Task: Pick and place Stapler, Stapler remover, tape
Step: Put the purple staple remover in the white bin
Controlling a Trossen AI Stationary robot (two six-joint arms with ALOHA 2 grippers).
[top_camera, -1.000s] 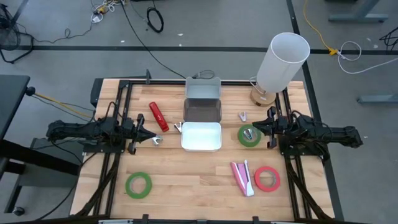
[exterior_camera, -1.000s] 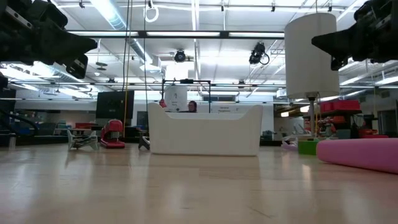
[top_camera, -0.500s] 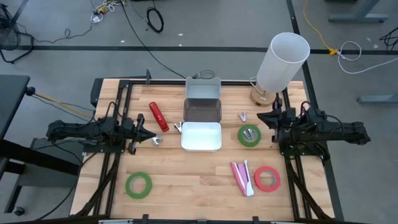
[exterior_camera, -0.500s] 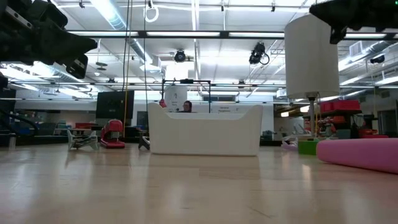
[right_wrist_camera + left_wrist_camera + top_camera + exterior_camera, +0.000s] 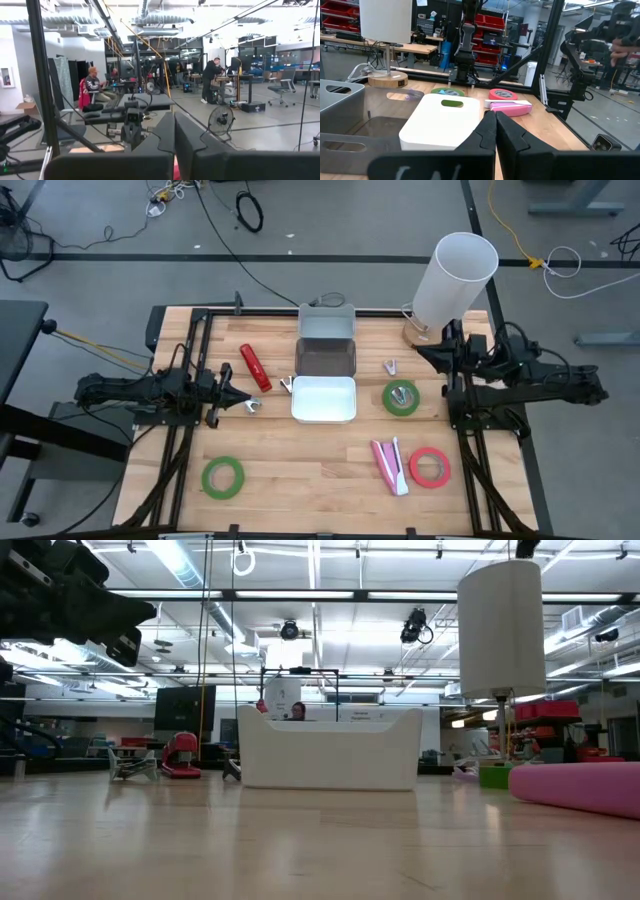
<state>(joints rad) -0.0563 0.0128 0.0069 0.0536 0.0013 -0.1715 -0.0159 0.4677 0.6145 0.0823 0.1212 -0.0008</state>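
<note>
— Where do your end effectors stand?

— Your left end effector (image 5: 244,397) sits closed and empty by the white tray (image 5: 323,399); your right end effector (image 5: 424,352), also closed and empty, is raised near the lamp (image 5: 450,280).

— And the items?

— On the worktop (image 5: 310,465): red stapler (image 5: 254,367), pink stapler (image 5: 390,465), staple remover (image 5: 390,367), green tape (image 5: 401,397).

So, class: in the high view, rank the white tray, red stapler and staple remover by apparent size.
1. White tray
2. Red stapler
3. Staple remover
</note>
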